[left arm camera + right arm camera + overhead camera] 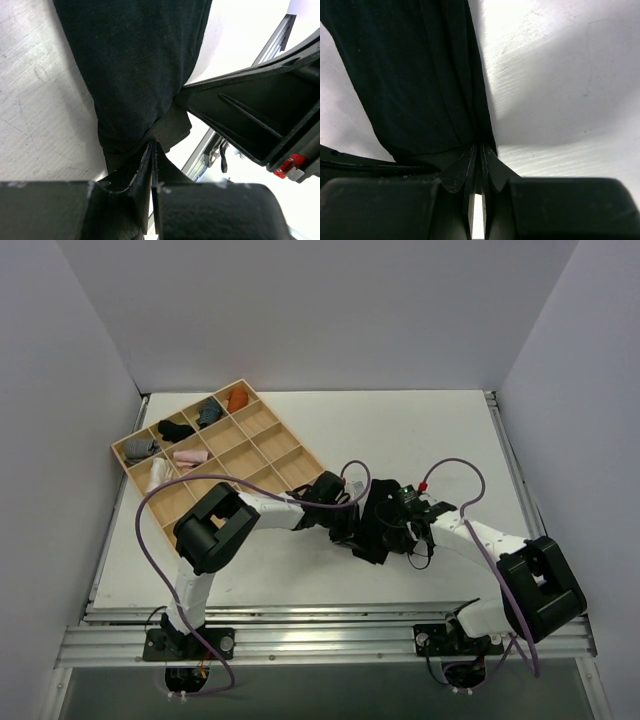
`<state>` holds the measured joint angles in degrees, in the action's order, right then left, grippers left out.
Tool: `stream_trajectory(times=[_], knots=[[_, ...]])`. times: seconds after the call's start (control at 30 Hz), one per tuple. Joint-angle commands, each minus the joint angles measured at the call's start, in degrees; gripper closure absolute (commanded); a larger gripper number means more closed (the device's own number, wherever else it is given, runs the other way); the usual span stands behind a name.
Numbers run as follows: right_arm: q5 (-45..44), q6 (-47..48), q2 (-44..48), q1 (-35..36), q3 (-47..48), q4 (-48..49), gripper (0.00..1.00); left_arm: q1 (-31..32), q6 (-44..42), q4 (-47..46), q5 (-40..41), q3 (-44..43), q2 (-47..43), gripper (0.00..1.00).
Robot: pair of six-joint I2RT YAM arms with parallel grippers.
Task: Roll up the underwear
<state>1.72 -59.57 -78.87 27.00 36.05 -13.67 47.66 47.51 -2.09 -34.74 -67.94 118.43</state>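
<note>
Left pincer (152, 149) and right pincer (480, 149) each pinch the underwear (135, 65).

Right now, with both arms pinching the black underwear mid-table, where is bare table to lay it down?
Widest bare patch: the table far right, between the wooden tray and the right wall. A smaller one lies near left, between tray and near edge. Crowded at centre, where left fingers and right fingers clamp the underwear.
</note>
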Motion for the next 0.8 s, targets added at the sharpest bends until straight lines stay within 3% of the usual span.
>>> stream_trajectory(times=[0.0, 0.2, 0.47, 0.77], knots=[[-0.9, 1.5, -1.1, 0.2, -3.3, -1.9, 0.97, 0.3, -3.7, 4.1, 7.9, 2.9, 4.4, 0.88], [-1.5, 3.1, -0.5, 0.1, -2.1, -4.1, 0.97, 0.1, -2.8, 3.5, 6.4, 2.8, 1.2, 0.88], [-5.5, 3.8, 3.3, -0.8, 9.5, -14.7, 0.97, -0.4, -2.3, 6.2, 7.8, -0.1, -5.5, 0.85], [-5.4, 10.8, -1.2, -9.1, 18.8, -15.9, 0.97, -0.8, -1.0, 6.7, 8.2, -2.7, -9.7, 0.82]])
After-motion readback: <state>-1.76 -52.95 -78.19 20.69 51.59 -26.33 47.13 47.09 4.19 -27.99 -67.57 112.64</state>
